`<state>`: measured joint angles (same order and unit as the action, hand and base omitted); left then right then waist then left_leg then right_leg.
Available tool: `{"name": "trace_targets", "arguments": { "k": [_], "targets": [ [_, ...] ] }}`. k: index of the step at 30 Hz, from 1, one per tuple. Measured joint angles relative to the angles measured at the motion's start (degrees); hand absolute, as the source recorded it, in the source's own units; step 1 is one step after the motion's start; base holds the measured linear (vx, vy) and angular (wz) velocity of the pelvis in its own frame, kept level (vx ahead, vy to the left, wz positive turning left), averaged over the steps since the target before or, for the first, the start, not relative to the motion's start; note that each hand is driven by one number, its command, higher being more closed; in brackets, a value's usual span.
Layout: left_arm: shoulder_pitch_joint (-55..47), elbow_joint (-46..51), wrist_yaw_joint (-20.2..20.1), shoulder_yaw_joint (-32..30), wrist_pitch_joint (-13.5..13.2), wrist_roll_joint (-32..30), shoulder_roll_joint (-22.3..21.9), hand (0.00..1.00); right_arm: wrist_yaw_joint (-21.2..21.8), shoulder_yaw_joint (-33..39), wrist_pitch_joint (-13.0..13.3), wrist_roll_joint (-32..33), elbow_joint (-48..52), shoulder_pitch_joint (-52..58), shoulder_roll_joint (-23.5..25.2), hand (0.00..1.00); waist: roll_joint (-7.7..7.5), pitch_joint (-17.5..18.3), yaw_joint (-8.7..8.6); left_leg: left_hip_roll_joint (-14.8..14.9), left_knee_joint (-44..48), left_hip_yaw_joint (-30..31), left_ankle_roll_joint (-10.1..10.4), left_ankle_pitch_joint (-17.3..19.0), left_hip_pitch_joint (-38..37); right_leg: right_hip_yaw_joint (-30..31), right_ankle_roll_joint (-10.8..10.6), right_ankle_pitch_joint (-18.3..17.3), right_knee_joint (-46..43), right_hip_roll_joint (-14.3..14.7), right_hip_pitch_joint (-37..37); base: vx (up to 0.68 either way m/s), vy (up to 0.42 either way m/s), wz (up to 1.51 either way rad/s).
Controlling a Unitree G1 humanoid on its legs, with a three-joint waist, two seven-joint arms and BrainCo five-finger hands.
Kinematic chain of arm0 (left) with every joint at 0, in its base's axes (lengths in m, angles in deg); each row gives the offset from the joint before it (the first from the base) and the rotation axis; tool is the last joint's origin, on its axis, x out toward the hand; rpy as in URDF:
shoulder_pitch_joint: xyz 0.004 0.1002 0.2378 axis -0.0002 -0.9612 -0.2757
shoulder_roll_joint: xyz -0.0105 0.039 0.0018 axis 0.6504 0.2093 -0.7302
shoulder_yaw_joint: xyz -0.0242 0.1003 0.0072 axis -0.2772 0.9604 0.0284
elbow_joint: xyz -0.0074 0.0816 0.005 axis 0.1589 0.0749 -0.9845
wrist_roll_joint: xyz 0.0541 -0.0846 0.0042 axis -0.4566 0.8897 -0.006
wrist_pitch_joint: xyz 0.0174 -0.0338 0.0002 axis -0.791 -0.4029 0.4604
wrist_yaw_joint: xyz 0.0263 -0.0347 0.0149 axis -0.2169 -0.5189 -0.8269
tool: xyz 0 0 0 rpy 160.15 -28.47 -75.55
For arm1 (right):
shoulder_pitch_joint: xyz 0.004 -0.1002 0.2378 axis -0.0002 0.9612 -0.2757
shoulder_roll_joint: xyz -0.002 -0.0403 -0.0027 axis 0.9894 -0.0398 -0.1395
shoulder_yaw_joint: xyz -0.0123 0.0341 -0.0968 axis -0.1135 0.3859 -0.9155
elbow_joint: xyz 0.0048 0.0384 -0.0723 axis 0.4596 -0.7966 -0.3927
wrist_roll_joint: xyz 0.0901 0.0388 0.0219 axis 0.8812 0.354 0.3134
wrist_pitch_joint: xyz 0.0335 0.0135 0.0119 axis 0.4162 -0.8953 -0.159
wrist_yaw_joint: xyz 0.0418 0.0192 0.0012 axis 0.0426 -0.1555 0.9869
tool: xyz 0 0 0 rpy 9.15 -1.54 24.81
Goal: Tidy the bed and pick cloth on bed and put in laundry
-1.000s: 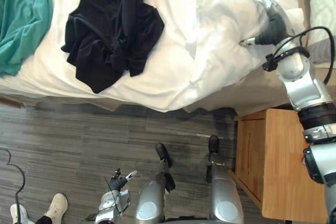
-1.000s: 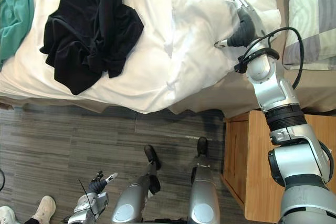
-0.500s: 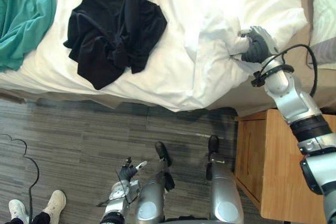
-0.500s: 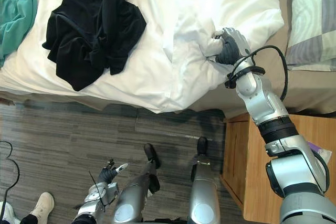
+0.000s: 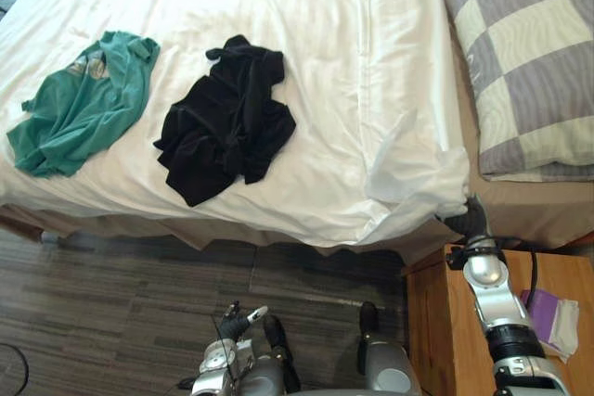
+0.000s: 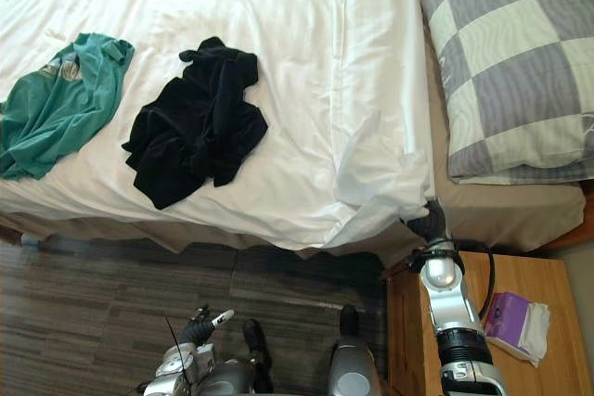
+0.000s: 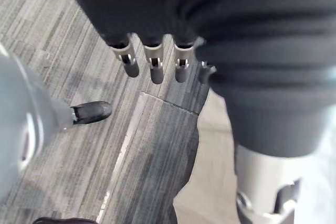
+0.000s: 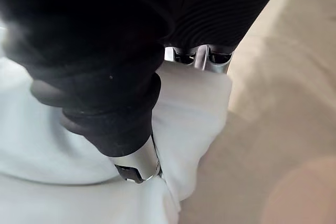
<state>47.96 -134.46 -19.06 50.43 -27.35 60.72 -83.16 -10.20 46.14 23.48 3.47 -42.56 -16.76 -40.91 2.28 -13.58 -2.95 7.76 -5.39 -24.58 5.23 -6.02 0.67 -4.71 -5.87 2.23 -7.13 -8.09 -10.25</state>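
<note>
White duvet corner (image 5: pixel 418 183) is pinched in the right hand (image 5: pixel 471 219) at the bed's (image 5: pixel 548 206) near edge. Black cloth (image 5: pixel 227 132) and teal shirt (image 5: pixel 83 113) lie crumpled, apart, near that edge; left hand (image 5: pixel 232 323) hangs slack-fingered above floor (image 5: pixel 121 303).

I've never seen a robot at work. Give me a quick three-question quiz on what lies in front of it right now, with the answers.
1. Fill in: by the robot's own sides, the green shirt lies to the ____ of the black garment.
2. True or false: the black garment lies on top of the green shirt.
3. What does the right hand grip? A) green shirt B) duvet corner C) black garment

Key: 1 left; 2 false; 3 B.
</note>
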Motion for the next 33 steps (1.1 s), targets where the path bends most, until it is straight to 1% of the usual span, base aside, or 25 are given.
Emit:
{"name": "trace_targets", "arguments": {
  "k": [5, 6, 7, 8, 9, 10, 11, 12, 13, 16, 18, 19, 21, 23, 26, 27, 28, 29, 31, 32, 33],
  "targets": [
    [-0.3, -0.4, -0.1, -0.9, 0.9, 0.0, 0.0, 0.0, 0.2, 7.6, -1.2, 5.4, -0.2, 2.5, 0.1, 0.0, -0.02, 0.6, 0.39, 0.1, 0.0, -1.7, 0.0, 0.6, -1.7, 1.0, -0.1, 0.3, 0.4, 0.0, 1.2, 0.08, 0.004, -0.14],
    [-0.4, -0.4, -0.1, -1.2, 0.9, 0.0, 0.0, 0.0, 0.2, 10.1, -2.6, 7.2, 0.4, 3.0, 0.2, 0.0, -0.08, 0.6, 0.46, 0.1, 0.0, -2.2, -0.1, 0.6, -2.1, 1.5, -0.1, 0.3, 0.4, -0.1, 1.2, 0.09, 0.011, -0.2],
    [-0.4, -0.4, -0.1, -1.4, 1.0, 0.0, 0.0, 0.0, 0.2, 11.7, -3.3, 8.1, 0.4, 3.3, 0.1, 0.0, -0.1, 0.7, 0.46, 0.1, 0.0, -2.4, -0.2, 0.8, -2.3, 1.6, -0.1, 0.3, 0.4, 0.0, 1.3, 0.08, 0.008, -0.14],
    [-0.4, -0.3, -0.1, -2.0, 1.0, 0.0, -0.1, 0.0, -0.3, 15.8, -4.3, 10.2, 0.9, 4.3, 0.1, 0.0, -0.09, 0.7, 0.38, 0.1, 0.0, -2.6, -0.1, 1.0, -2.7, 1.6, -0.1, 0.2, 0.4, 0.0, 1.7, 0.06, 0.004, -0.06],
    [-0.5, -0.3, -0.1, -2.2, 1.0, 0.0, -0.1, 0.0, -0.7, 17.8, -4.9, 11.1, 1.8, 5.2, 0.1, 0.0, -0.11, 0.7, 0.32, 0.1, -0.2, -2.6, -0.2, 1.1, -2.9, 1.6, -0.1, 0.1, 0.5, 0.0, 1.8, 0.07, 0.006, -0.16],
    [-1.5, 0.2, -0.1, -3.0, 1.0, 0.0, 0.0, 0.0, -2.4, 22.2, -5.5, 12.6, 5.0, 6.9, -0.1, 0.0, -0.38, 0.9, 0.0, 0.2, -0.4, -3.6, 0.2, 1.7, -3.3, 2.2, -0.2, 0.0, 0.6, 0.1, 1.9, 0.05, 0.01, -0.21],
    [-2.0, 0.2, -0.1, -3.2, 1.0, 0.0, 0.0, 0.0, -2.9, 23.6, -5.6, 13.2, 6.5, 7.3, -0.3, 0.0, -0.45, 1.1, -0.18, 0.2, -0.4, -4.0, 0.3, 1.9, -3.5, 2.4, -0.2, 0.1, 0.8, 0.1, 1.9, 0.05, 0.015, -0.31],
    [-3.0, 0.2, -0.1, -3.2, 1.1, 0.0, -0.1, 0.0, -4.2, 26.0, -5.6, 13.5, 10.0, 8.1, -0.8, 0.0, -0.62, 1.7, -1.07, 0.2, -0.4, -4.6, 0.3, 2.2, -3.4, 3.0, -0.2, 0.1, 1.2, 0.2, 1.9, 0.03, 0.017, -0.27],
    [-3.8, 0.2, -0.2, -3.1, 1.1, 0.0, -0.2, 0.0, -5.3, 27.9, -5.6, 13.5, 13.2, 8.8, -1.3, 0.0, -0.84, 2.5, -1.54, 0.2, -0.4, -5.2, 0.2, 2.6, -3.5, 3.3, -0.2, 0.1, 1.4, 0.3, 1.9, 0.03, 0.014, -0.24],
    [-4.2, 0.1, -0.2, -3.1, 1.1, 0.0, -0.3, 0.0, -8.3, 30.1, -5.3, 13.5, 17.7, 9.1, -2.7, 0.0, -1.61, 3.8, -2.43, 0.2, -0.4, -5.3, 0.2, 2.8, -3.6, 3.5, -0.2, 0.1, 1.5, 0.3, 2.0, 0.05, 0.003, -0.05],
    [-4.1, 0.1, -0.2, -3.1, 1.1, 0.0, -0.4, 0.0, -9.3, 30.0, -5.0, 13.4, 20.5, 8.8, -2.8, 0.0, -2.01, 4.4, -2.55, 0.2, -0.4, -5.2, 0.2, 2.8, -3.6, 3.5, -0.3, 0.1, 1.6, 0.3, 2.0, 0.02, -0.002, 0.01],
    [-4.1, 0.1, -0.2, -3.1, 1.1, 0.0, -0.6, 0.0, -10.0, 29.7, -4.8, 13.1, 22.2, 8.5, -2.8, 1.0, -2.04, 4.7, -2.48, 0.2, -0.4, -5.1, 0.0, 2.7, -3.6, 3.5, -0.3, 0.2, 1.8, 0.3, 2.2, 0.02, -0.008, 0.03],
    [-4.1, 0.1, -0.1, -3.1, 1.1, 0.0, -0.7, 0.0, -10.4, 29.1, -4.4, 13.0, 23.4, 7.4, -2.8, 1.0, -1.95, 4.9, -2.51, 0.2, -0.4, -5.0, -0.1, 2.6, -3.6, 3.4, -0.4, 0.5, 2.3, 0.3, 2.5, 0.01, -0.004, 0.02],
    [-4.1, -0.2, -0.1, -3.1, 1.1, 0.0, -0.7, 0.0, -11.2, 26.2, -3.5, 13.9, 24.5, 4.9, -2.7, 1.0, -1.83, 4.9, -2.57, 0.1, -0.4, -4.4, -0.1, 2.6, -3.4, 3.3, -0.4, 0.9, 3.2, 0.3, 2.8, 0.0, -0.005, 0.03],
    [-4.0, -0.6, 0.2, -3.1, 1.1, 0.0, -0.7, 0.0, -10.1, 15.9, 0.0, 22.6, 24.6, 0.1, -1.8, 1.0, -1.47, 4.9, -2.54, 0.0, -0.4, -2.6, -0.1, 2.4, -2.4, 2.5, -0.3, 1.3, 3.5, 0.2, 2.5, -0.01, -0.009, 0.14],
    [-3.9, -0.6, 0.2, -3.1, 1.1, 0.0, -0.7, 0.0, -9.6, 14.2, 0.3, 23.6, 24.6, -1.0, -1.6, 1.0, -1.37, 4.9, -2.51, -0.1, -0.4, -2.3, -0.1, 2.3, -2.0, 2.4, -0.3, 1.3, 3.4, 0.1, 2.3, -0.01, -0.005, 0.18],
    [-3.7, -0.7, 0.3, -3.1, 1.2, 0.1, -0.7, 0.0, -8.5, 10.8, 1.2, 26.0, 24.6, -3.6, -1.0, 1.0, -1.1, 4.5, -2.37, -0.1, -0.4, -2.0, -0.3, 2.0, -1.1, 2.0, -0.3, 1.6, 3.4, 0.0, 1.5, 0.01, -0.004, 0.15],
    [-3.4, -0.6, 0.5, -3.2, 1.1, 0.1, -0.7, 0.0, -8.0, 8.6, 2.0, 28.0, 24.6, -5.9, -0.5, 1.0, -0.93, 4.0, -2.07, -0.2, -0.4, -1.7, -0.3, 1.7, -0.6, 1.8, -0.2, 1.8, 3.3, -0.1, 0.8, 0.01, -0.006, 0.18],
    [-1.8, -0.6, 1.2, -3.2, 1.1, 0.3, -0.8, 0.0, -7.0, 3.8, 2.5, 32.4, 24.0, -13.9, -0.2, 1.0, -0.04, 1.2, -0.59, -0.4, 0.0, -0.6, -1.2, 0.3, 1.4, 1.3, -0.2, 2.5, 2.9, -0.2, -0.9, -0.02, -0.013, 0.19],
    [-1.6, -0.5, 1.3, -3.2, 1.0, 0.7, -1.0, 0.0, -6.9, 2.9, 2.6, 33.5, 23.6, -16.1, -0.2, 1.0, 0.22, 0.6, -0.32, -0.5, 0.0, -0.3, -1.4, 0.1, 2.1, 1.0, -0.2, 2.5, 2.5, -0.2, -1.6, -0.07, -0.025, 0.24],
    [-1.0, -0.4, 1.5, -3.4, 0.8, 1.4, -1.2, 0.0, -6.6, 1.7, 3.5, 35.2, 22.4, -21.0, -0.2, 1.0, 0.85, -0.6, 0.37, -0.7, 0.0, 0.3, -1.5, -0.4, 3.6, 0.5, -0.2, 2.5, 1.6, -0.4, -3.1, -0.07, -0.018, 0.25]
  ]
}}
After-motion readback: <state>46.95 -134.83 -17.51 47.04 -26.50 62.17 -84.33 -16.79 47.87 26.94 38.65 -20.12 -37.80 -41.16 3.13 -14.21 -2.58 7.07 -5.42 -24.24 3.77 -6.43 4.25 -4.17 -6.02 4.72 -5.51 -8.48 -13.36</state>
